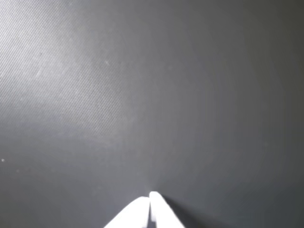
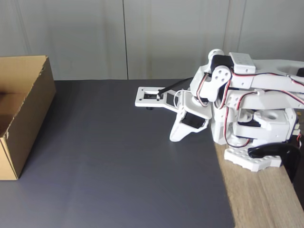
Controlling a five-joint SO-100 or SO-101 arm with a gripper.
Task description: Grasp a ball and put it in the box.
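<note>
Large plain brown corrugated cardboard box [image 2: 21, 111], straight-sided, top open, stands at the far left of the fixed view on the left part of the mat; its right wall faces the arm, and part of the inside floor shows.

Surface: smooth dark grey mat [image 2: 118, 161] covering most of the table, fine weave visible in the wrist view [image 1: 142, 95]. Light wooden tabletop [image 2: 261, 199] shows bare to the right of the mat. Pale grey panelled wall [image 2: 142, 38] behind.

White two-finger gripper [image 2: 178, 135] on the folded white arm [image 2: 247, 95], base at right on the wood. Fingertips point almost level near the mat's right edge. In the wrist view the two white tips [image 1: 151, 202] meet with only a thin seam between them, nothing held.

A wide stretch of mat lies bare between box and gripper, and on the near side too. The mat's right edge runs diagonally just beside the arm base.
</note>
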